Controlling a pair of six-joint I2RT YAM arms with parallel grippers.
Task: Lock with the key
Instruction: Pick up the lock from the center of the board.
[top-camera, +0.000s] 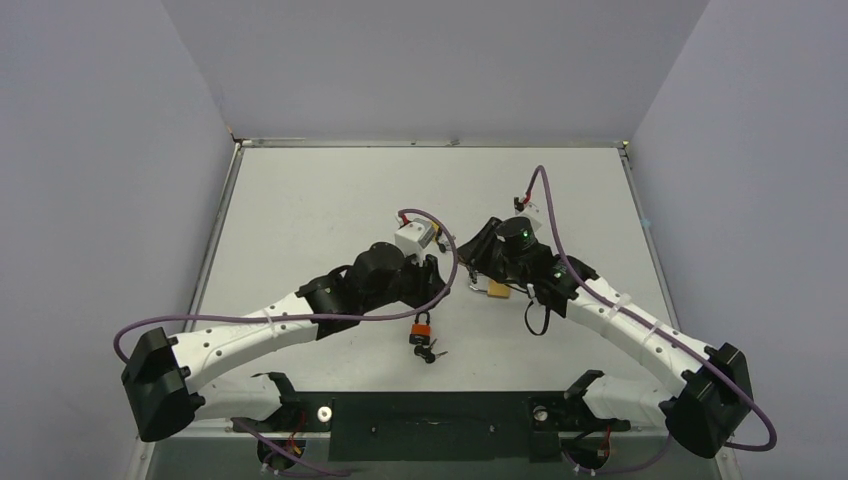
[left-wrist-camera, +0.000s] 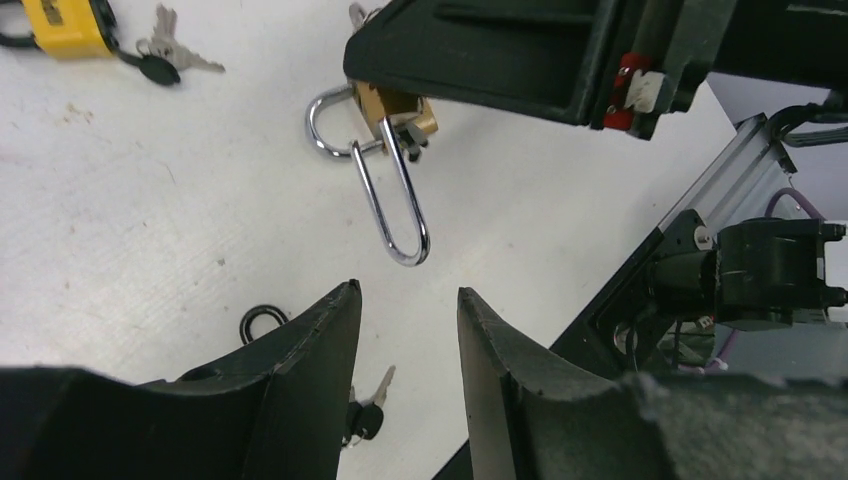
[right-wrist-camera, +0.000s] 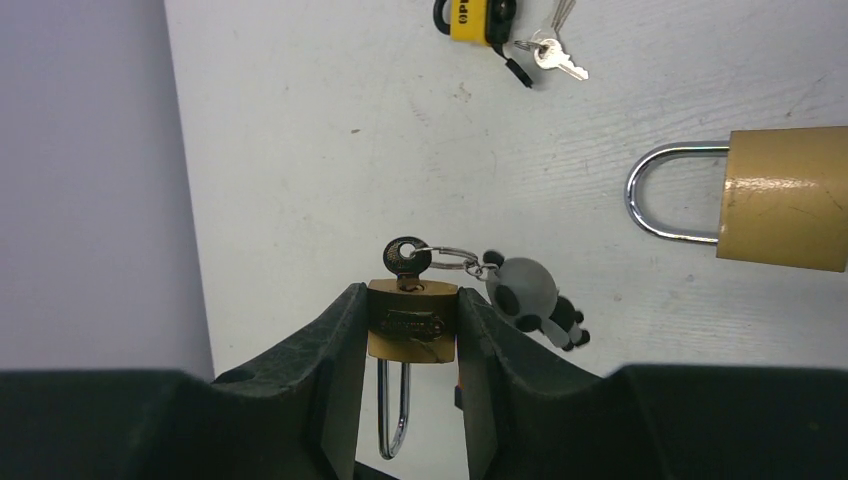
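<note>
A small brass padlock (right-wrist-camera: 410, 325) is clamped by its sides between my right gripper's (right-wrist-camera: 410, 300) fingers. The key (right-wrist-camera: 407, 256) sits in its keyhole, with a ring and a grey panda charm (right-wrist-camera: 530, 295) attached. Its long shackle (right-wrist-camera: 392, 410) points toward my left gripper; I cannot tell whether it is latched. The left wrist view shows the same padlock (left-wrist-camera: 400, 110) and shackle (left-wrist-camera: 400, 205) just beyond my left gripper (left-wrist-camera: 407, 295), which is open with nothing in it. In the top view, both grippers meet mid-table, the left (top-camera: 432, 270) beside the right (top-camera: 478, 262).
A larger brass padlock (right-wrist-camera: 785, 197) lies on the table (right-wrist-camera: 300, 150) next to the held one, also seen from above (top-camera: 497, 290). A yellow padlock (right-wrist-camera: 475, 15) with keys (right-wrist-camera: 550, 50) lies farther off. An orange padlock (top-camera: 422, 327) with black-headed keys (top-camera: 428, 352) lies near the left wrist.
</note>
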